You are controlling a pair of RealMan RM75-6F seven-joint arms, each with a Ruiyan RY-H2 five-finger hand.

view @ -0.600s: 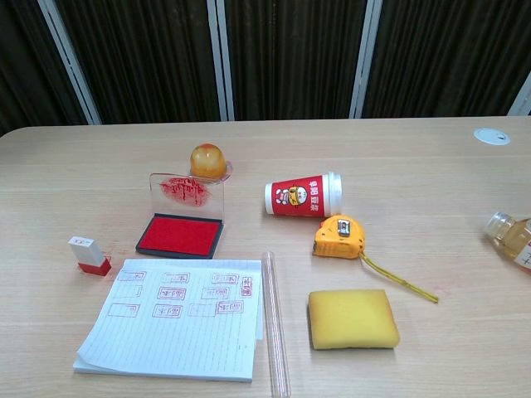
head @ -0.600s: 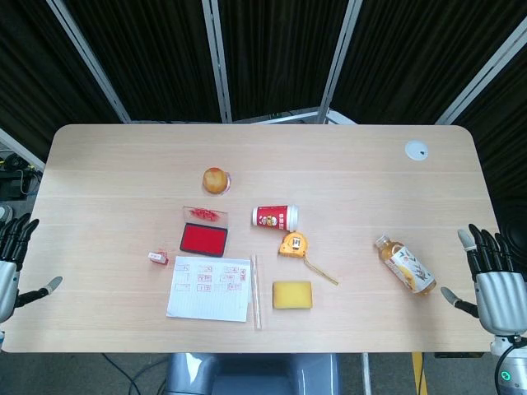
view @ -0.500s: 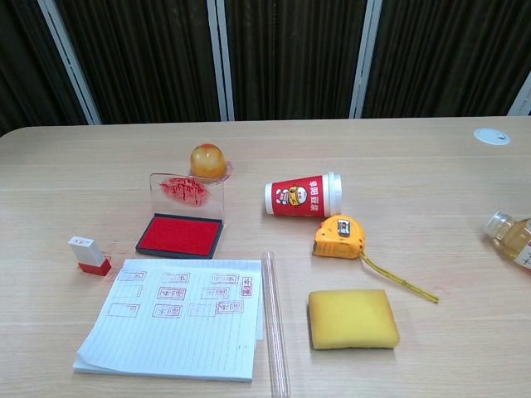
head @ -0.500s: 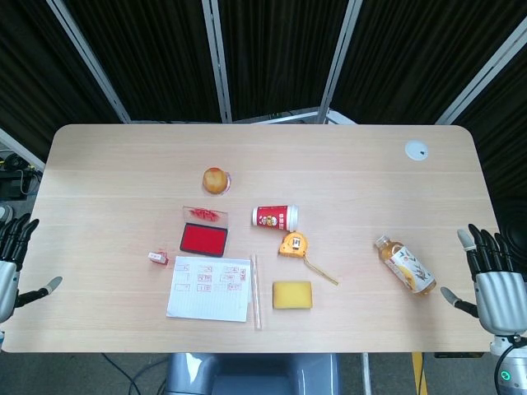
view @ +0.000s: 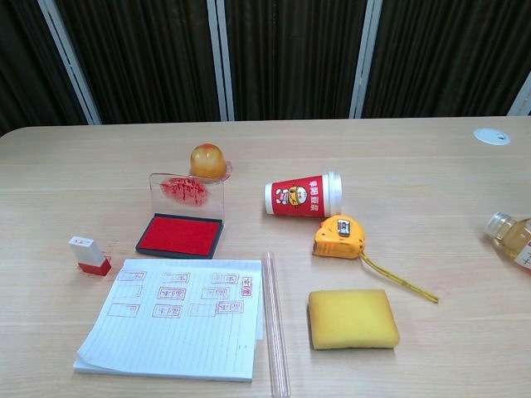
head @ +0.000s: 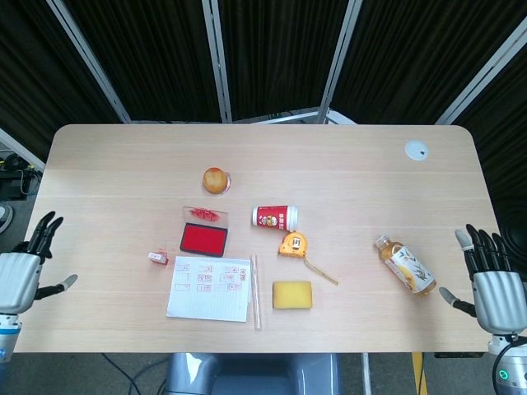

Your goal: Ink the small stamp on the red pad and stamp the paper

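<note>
The small stamp (head: 157,257) (view: 89,254), white on top with a red base, stands on the table left of the paper. Behind it to the right lies the red ink pad (head: 202,239) (view: 181,235) with its clear lid raised. The lined paper pad (head: 209,289) (view: 177,315) carries several red stamp marks. My left hand (head: 23,269) hovers open at the table's left edge, far from the stamp. At the right edge my right hand (head: 489,280) is open and holds nothing. Neither hand shows in the chest view.
A red paper cup (head: 275,217) lies on its side beside a yellow tape measure (head: 293,243). A yellow sponge (head: 292,295), a clear tube (head: 256,291), an orange ball (head: 216,179), a tea bottle (head: 405,264) and a white disc (head: 417,150) also sit on the table.
My left hand has moved in from the frame's left edge toward the table. The right hand and all objects stayed where they were.
</note>
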